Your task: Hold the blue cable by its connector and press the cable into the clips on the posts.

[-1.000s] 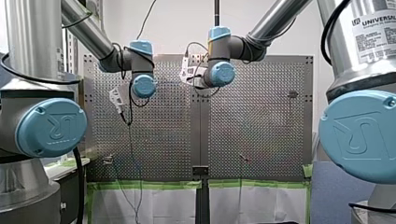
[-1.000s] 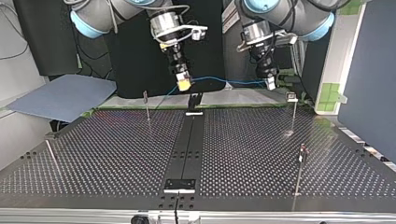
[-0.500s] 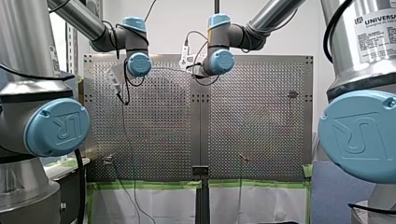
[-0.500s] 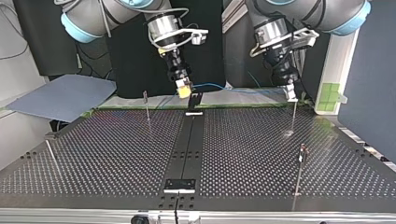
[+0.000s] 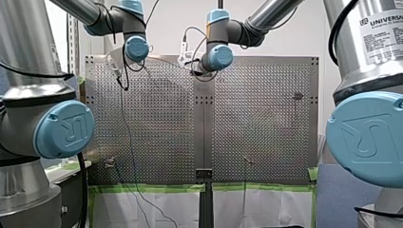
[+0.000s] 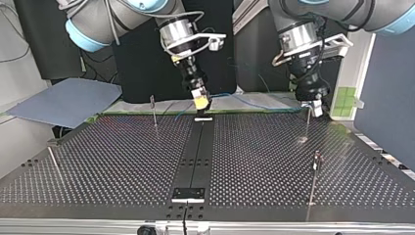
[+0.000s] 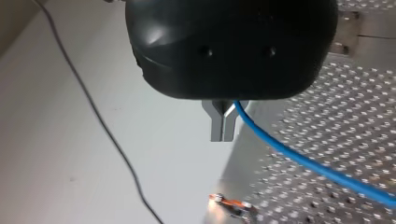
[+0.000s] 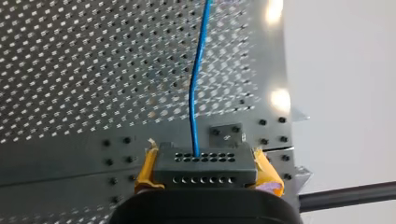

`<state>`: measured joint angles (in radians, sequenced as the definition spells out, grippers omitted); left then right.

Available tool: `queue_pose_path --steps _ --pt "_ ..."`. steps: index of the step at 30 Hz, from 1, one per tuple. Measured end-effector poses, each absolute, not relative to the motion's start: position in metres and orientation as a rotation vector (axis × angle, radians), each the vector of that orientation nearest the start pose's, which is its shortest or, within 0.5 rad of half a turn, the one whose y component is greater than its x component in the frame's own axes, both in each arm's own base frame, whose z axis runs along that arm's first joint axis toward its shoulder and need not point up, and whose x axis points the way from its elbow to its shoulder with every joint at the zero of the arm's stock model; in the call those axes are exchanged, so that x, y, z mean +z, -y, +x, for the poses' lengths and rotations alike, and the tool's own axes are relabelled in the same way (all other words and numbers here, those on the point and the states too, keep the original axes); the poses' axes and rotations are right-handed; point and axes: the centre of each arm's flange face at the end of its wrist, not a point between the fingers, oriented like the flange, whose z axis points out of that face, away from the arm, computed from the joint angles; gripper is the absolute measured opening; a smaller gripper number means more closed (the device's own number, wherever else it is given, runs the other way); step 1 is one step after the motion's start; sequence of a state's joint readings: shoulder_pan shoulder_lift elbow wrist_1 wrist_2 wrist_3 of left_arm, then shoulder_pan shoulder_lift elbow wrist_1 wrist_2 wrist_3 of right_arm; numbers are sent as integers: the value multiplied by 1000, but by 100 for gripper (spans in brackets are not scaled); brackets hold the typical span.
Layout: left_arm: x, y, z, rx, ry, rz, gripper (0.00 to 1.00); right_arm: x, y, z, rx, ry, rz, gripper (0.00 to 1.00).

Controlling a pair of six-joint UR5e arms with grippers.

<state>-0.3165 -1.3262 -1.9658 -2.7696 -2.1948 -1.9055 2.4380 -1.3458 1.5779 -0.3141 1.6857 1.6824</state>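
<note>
My right gripper (image 6: 200,100) hangs over the far end of the table's black centre strip, at the top view's left of middle. Its yellow pads (image 8: 145,170) are shut on a dark grey connector (image 8: 205,165) with rows of holes. The blue cable (image 8: 198,93) leaves the connector and runs across (image 6: 254,102) to my left gripper (image 6: 313,106). That gripper's metal fingers (image 7: 223,130) are shut on the cable (image 7: 303,161), right above a thin post (image 6: 307,125). A small clip (image 7: 229,204) lies ahead of those fingers.
More thin posts stand on the perforated table: one (image 6: 153,111) near my right gripper, one (image 6: 315,171) nearer the camera, one (image 6: 54,164) at the top view's left. A blue-grey sheet (image 6: 63,100) lies beyond the table's left corner. A dark loose wire (image 7: 93,107) hangs beside my left gripper.
In the top view my left gripper has carried the cable rightward and down to the right-hand post. My right gripper has risen and moved slightly to my left over the centre strip.
</note>
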Motion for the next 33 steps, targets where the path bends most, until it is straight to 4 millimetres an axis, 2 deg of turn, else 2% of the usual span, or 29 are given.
queue_pose_path --steps 5,9,19,24,33 --pt "424 187 356 -97 -1349 -516 0 414 285 530 1911 820 1616 0" --pt "423 177 359 -94 -1368 -523 0 425 284 534 1928 807 1607 0" --pt "422 156 377 -81 -1388 -516 0 434 289 534 1939 804 1591 0" --pt "432 144 388 -82 -1370 -508 0 436 295 533 1935 808 1583 0" --pt "458 136 409 -104 -1337 -492 0 436 305 534 1936 807 1579 0"
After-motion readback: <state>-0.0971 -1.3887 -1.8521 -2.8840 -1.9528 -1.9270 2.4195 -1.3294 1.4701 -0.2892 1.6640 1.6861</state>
